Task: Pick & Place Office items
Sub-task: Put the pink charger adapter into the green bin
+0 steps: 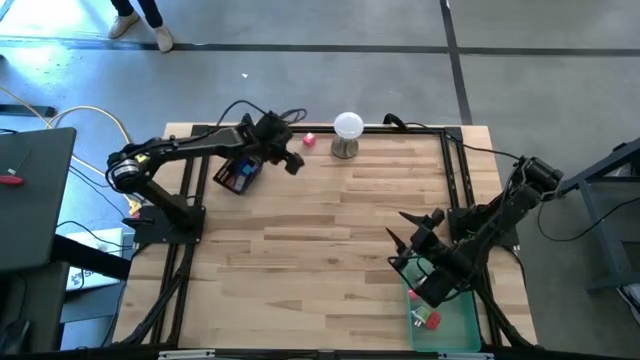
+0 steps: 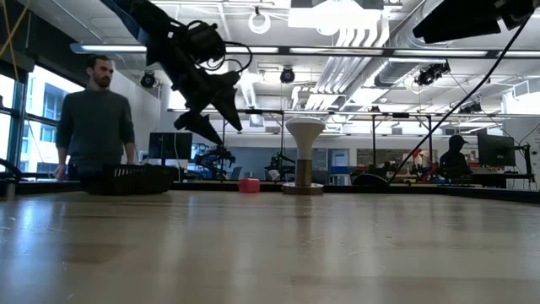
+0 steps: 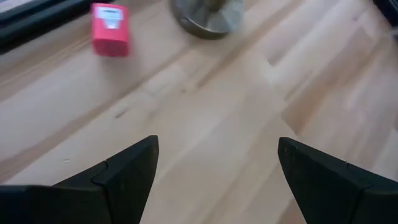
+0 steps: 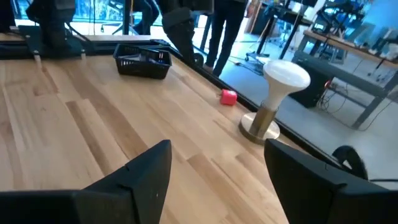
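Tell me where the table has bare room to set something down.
The wide middle of the wooden table is bare, between the left gripper and right gripper, both open. Crowded: the far edge, with black basket, pink item and white ball stand, and the green tray corner.

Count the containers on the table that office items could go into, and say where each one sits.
2. A black mesh basket stands near the far left edge, beside the left arm. A green tray lies at the near right corner, partly hidden under the right arm.

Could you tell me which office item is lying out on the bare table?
The pink-red block beside the white ball stand; the others sit in containers.
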Controlling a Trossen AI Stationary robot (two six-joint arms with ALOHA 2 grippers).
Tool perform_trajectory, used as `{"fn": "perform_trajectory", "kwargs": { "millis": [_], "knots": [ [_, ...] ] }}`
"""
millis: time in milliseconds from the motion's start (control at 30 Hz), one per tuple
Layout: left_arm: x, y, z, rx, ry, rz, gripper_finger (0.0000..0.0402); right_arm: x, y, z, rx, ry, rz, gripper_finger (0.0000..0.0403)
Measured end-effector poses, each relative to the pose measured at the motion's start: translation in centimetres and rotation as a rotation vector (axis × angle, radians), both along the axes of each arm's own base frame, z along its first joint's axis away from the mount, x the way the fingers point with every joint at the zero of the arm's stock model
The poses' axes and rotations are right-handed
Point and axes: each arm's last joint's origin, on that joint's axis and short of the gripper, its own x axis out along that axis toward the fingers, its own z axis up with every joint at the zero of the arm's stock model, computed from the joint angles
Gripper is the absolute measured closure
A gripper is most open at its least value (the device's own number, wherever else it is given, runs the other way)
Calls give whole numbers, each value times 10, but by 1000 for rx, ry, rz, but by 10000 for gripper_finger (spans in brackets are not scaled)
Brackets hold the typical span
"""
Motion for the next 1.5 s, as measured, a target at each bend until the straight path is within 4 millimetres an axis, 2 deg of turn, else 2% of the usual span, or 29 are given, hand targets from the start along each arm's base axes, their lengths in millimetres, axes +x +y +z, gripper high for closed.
{"fn": "perform_trajectory", "kwargs": {
  "millis": [133,433,833,1067,1333,1500],
  "knots": [
    [-2,6,-2,8,13,20,79,4,-4,0,-6,1,-20,158],
    [8,10,-2,210,18,-72,79,9,-11,-3,69,65,-66,158],
    [13,5,-5,127,-15,-4,79,9,-11,-3,57,86,-59,158],
    [18,27,-21,102,32,51,81,9,-11,-3,56,86,-59,158],
    [43,50,-12,119,80,11,81,11,-14,-3,60,88,-73,158],
    [51,62,-19,134,118,39,81,13,-16,-4,83,104,-85,158]
  ]
}}
